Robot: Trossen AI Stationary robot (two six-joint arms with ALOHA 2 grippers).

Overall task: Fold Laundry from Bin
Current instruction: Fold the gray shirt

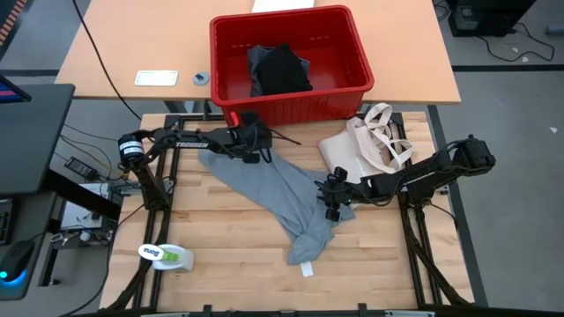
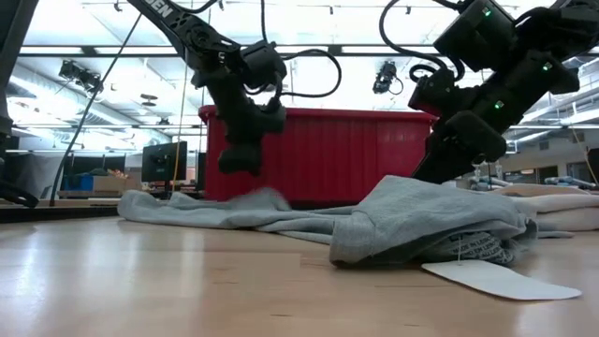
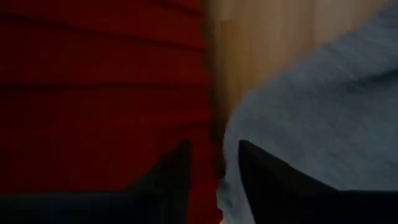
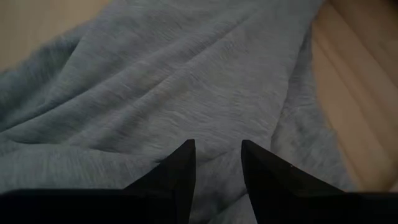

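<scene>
The light grey T-shirt (image 1: 264,189) lies spread and rumpled on the wooden table, its near end bunched into a hump (image 2: 412,220). My left gripper (image 1: 257,153) hangs open just above the shirt's far corner (image 3: 323,93), close to the front wall of the red bin (image 1: 300,107). Nothing is between its fingers. My right gripper (image 1: 331,202) stands open over the shirt's right edge (image 4: 186,81), pointing slantwise down. The bin holds a black garment (image 1: 284,69) and a bit of grey-blue cloth (image 1: 258,60). My right gripper's fingertips (image 4: 183,155) stand right at the shirt's surface with grey cloth showing in the gap. Whether they touch it I cannot tell. In the low view the shirt's hump hides them.
A cream tote bag (image 1: 366,145) lies at the table's far right, next to the bin. A white tag (image 2: 496,279) sits by the shirt's near end. A white and green object (image 1: 167,255) lies near the front left corner. Bare wood shows along the near edge.
</scene>
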